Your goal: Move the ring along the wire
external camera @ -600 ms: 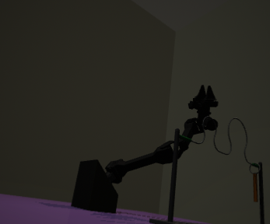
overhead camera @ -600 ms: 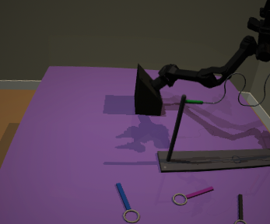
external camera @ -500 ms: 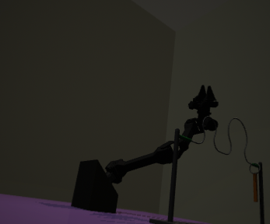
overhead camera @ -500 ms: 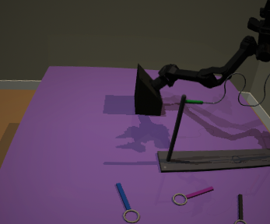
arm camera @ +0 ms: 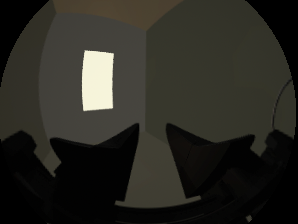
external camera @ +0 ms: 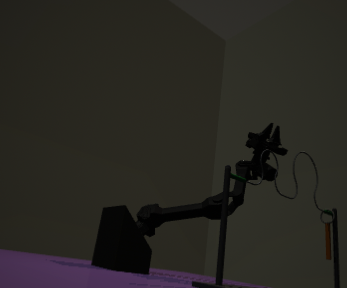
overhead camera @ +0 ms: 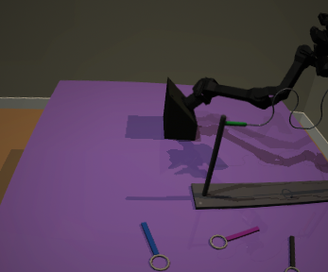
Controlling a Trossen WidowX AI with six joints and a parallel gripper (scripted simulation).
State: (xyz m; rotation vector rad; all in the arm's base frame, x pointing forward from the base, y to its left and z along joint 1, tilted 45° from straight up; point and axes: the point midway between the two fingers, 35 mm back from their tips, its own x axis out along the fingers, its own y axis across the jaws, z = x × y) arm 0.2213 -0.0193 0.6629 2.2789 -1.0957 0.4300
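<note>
dark walls behind; the gripper (external camera: 270, 131) points up, partly closed on nothing, clear of the orange handle (external camera: 327, 241).

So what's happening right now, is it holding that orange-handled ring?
End effector raised, pointing up, partly closed, holding nothing. Ring with orange handle hangs at the far post, untouched. Grey wire loops between them.
</note>
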